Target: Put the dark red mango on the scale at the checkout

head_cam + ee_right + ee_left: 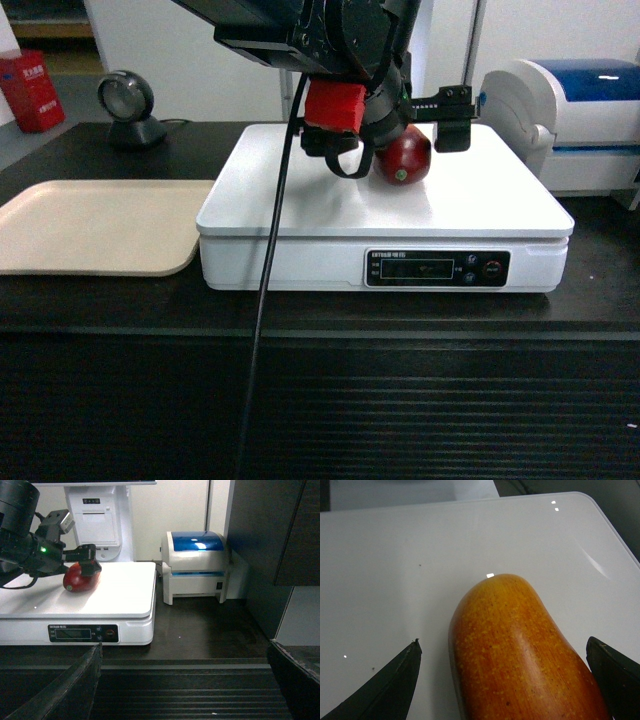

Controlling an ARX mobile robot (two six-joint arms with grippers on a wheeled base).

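White walls stand at the back of the head view, and the long black checkout worktop runs across the bottom with its ribbed dark front. On the worktop sits the scale, wide and white, with a dark display strip on its front. A beige tray lies just beside the scale at the left of the frame. A white-and-blue printer stands at the upper right, and a round black scanner stands at the upper left.

The dark red mango lies on the scale top, near the back, a little right of the middle. The left gripper reaches down from the top of the frame over it. Its fingers are spread wide, one on each side of the mango. In the left wrist view there is white scale showing between each finger tip and the fruit, so the tips do not touch it there. That view shows the mango's yellow-orange end close up.

The right gripper shows only in the right wrist view, low in the frame in front of the checkout. Its fingers are wide apart and hold nothing. That view also shows the scale, the mango and the printer.
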